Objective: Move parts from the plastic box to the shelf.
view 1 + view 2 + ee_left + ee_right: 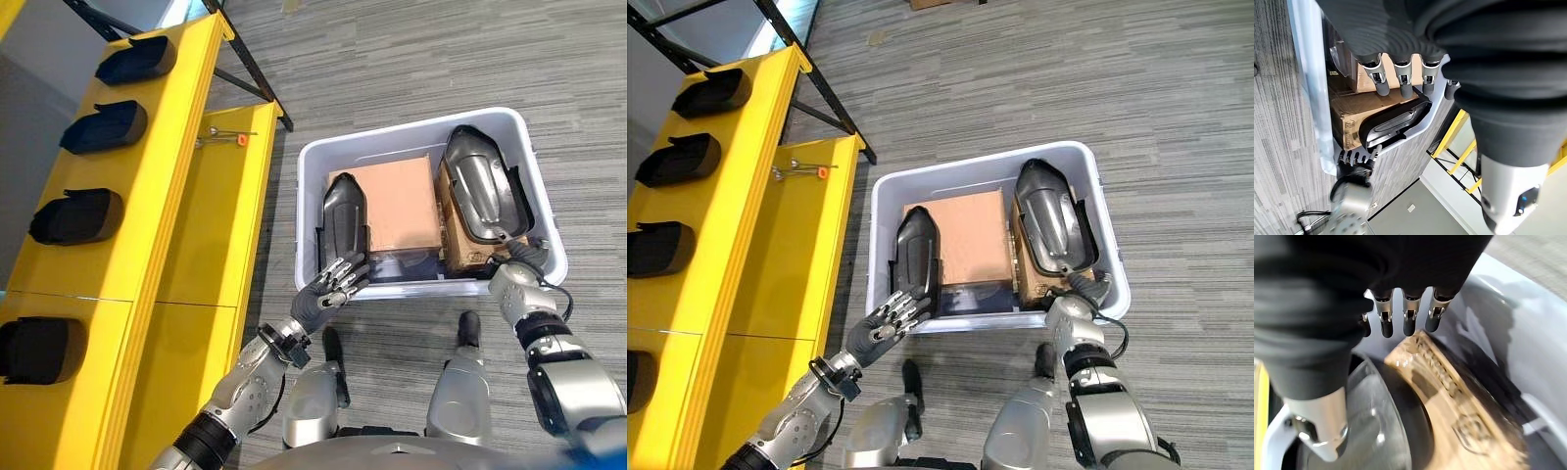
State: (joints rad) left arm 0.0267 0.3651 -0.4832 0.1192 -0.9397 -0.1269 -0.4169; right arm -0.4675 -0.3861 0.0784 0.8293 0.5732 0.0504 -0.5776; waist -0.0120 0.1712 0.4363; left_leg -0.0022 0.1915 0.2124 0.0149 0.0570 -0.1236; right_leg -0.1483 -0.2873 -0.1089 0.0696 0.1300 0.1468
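Black parts stand in the white box (313, 162): the left hand (328, 287), fingers spread and empty, sits just below the left part (345, 220); the right hand (1080, 294), fingers relaxed, reaches beneath the right part (480, 186).

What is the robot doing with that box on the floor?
It is reaching into the white plastic box for car-like parts. Its left hand has straight fingers at the near end of a dark part; its right hand is at the box's near right corner by a silver part. Four parts already sit on the yellow shelf.
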